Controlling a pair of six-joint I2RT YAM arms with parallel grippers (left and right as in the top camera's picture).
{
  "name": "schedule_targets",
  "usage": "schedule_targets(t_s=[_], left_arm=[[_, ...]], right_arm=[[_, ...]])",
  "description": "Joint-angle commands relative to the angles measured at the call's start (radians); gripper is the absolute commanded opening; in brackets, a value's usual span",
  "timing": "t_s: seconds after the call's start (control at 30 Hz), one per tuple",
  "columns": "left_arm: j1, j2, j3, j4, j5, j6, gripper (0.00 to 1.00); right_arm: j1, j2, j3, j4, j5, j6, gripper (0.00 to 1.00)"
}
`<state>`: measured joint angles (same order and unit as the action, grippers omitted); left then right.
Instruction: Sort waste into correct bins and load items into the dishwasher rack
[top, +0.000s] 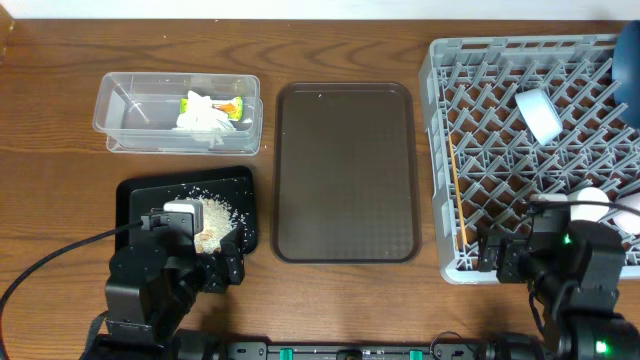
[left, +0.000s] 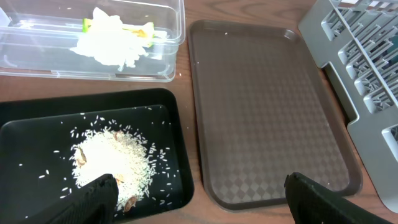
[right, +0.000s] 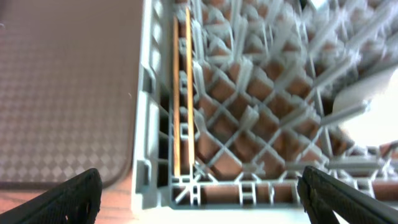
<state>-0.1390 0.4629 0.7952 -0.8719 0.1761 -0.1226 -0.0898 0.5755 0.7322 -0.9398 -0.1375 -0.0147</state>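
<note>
Rice scraps (left: 112, 158) are heaped in the black tray (left: 31, 155), with loose grains scattered round the heap and a few brownish bits mixed in. Tissues (left: 109, 40) and the yellow-green wrapper (left: 138, 28) are in the clear tub (left: 37, 62), wrapper partly under the tissues. The tub sits just behind the black tray. Brown serving tray (left: 267, 112) lies between the black tray and the rack.

Dishwasher rack (top: 437, 150) is on the right side of the table. Chopstick pair (right: 181, 99) lies flat inside it, along the left wall. One white cup (top: 538, 113) is tilted among the pegs toward the back. Dark-blue plate (top: 630, 60) is at the back right corner, mostly cut off by the frame edge. A second white round item (top: 590, 200) is near the rack's front right, partly hidden by the right arm. Probably the other cup, can't confirm.

Left gripper (left: 199, 180): jaws spread wide, nothing between them, hovering over the near edge where the black tray meets the brown tray. Right gripper (right: 199, 176): jaws fully spread, nothing held, above the rack's front-left corner by the near ends of the chopsticks.
</note>
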Motion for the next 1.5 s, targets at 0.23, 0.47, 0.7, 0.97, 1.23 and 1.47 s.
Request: schedule_targets(t_s=[0.23,0.47,0.7,0.97,1.23,1.47], left_arm=[[0.004,-0.002,-0.006,-0.002,-0.013,0.014,0.89],[0.004,-0.002,-0.006,-0.002,-0.013,0.014,0.89],[0.004,-0.002,-0.006,-0.002,-0.013,0.014,0.89],[0.004,-0.002,-0.006,-0.002,-0.013,0.014,0.89],[0.004,-0.002,-0.006,-0.002,-0.013,0.014,0.89],[0.004,-0.002,-0.006,-0.002,-0.013,0.014,0.89]], right_arm=[[0.085,-0.393,-0.241,0.321,0.010,-0.054,0.99],[0.105,-0.560,-0.500,0.628,0.015,-0.054,0.99],[0.105,-0.565,-0.680,0.840,0.063,-0.055,0.99],[0.104,-0.566,-0.727,0.866,0.134,-0.054,0.99],[0.104,-0.565,-0.727,0.866,0.134,-0.054,0.99],[0.104,-0.565,-0.727,0.866,0.134,-0.054,0.99]])
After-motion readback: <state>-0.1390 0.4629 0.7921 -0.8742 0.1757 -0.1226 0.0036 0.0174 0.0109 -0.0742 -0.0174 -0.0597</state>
